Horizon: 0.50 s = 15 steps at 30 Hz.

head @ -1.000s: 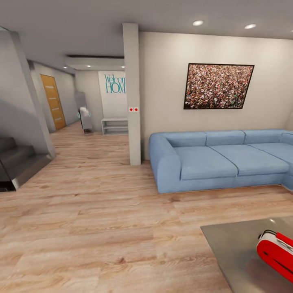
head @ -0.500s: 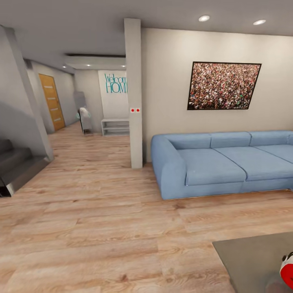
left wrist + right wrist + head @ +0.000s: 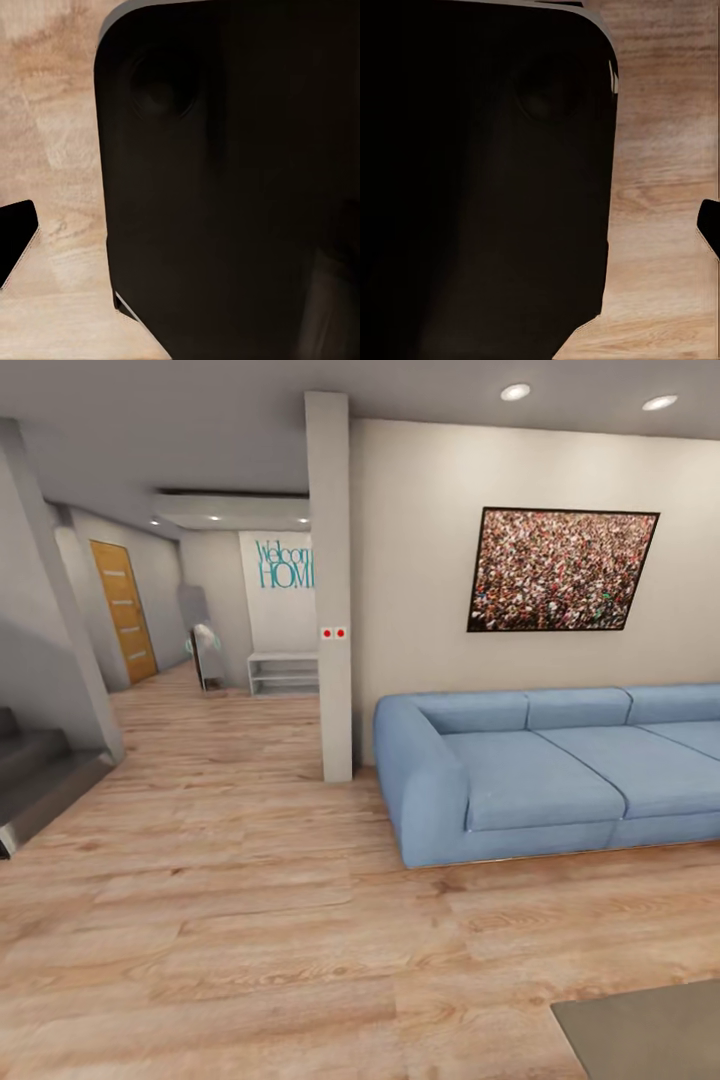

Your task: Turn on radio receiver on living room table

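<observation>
In the head view I face the living room with its light wood floor (image 3: 250,920). A corner of the glossy grey-taupe table (image 3: 655,1032) shows at the bottom right. The red radio receiver is out of view. The long blue sofa (image 3: 540,785) stands against the beige wall under the crowd picture (image 3: 563,570). Both wrist views look at a dark rounded part of my own body (image 3: 240,187) (image 3: 480,180) with wood floor beside it.
A square pillar (image 3: 333,590) stands left of the sofa. Behind it a hallway leads to an orange door (image 3: 124,610) and a low white shelf (image 3: 284,672). Grey stair steps (image 3: 35,770) sit at the far left. Open floor lies between me and the sofa.
The camera has moved forward: the view spread outward, with the sofa and table corner shifting down and to the right. The radio slid out at the bottom right corner, and only the table's corner remains.
</observation>
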Available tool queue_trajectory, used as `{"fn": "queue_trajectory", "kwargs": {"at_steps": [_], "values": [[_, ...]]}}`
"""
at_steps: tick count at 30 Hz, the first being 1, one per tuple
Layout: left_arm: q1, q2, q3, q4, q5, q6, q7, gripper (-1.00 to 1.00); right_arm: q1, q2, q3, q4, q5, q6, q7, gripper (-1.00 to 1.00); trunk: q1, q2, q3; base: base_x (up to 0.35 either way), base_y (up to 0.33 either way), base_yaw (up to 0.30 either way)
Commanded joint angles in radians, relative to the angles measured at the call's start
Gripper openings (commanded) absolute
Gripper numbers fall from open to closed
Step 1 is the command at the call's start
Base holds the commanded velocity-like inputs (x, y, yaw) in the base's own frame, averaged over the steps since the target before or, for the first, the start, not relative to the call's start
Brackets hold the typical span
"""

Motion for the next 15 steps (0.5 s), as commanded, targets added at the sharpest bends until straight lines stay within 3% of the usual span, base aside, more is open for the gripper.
{"fn": "queue_trajectory", "kwargs": {"at_steps": [1,6,15], "values": [[0.0,0.0,0.0,0.0,0.0,0.0,0.0,1.0,0.0,0.0,0.0,0.0,0.0,0.0,0.001,1.0,0.0,0.0,0.0,0.323,0.003,0.0],[0.0,-0.001,0.0,-0.001,0.0,-0.007,0.002,1.0,0.0,0.0,-0.002,0.0,-0.001,-0.001,0.0,1.0,0.0,0.0,0.0,0.279,0.001,-0.024],[0.0,-0.001,0.0,-0.002,0.0,-0.011,0.003,1.0,0.0,0.001,-0.005,0.0,-0.004,-0.002,-0.001,1.0,0.0,0.0,0.0,0.028,0.0,-0.249]]}}
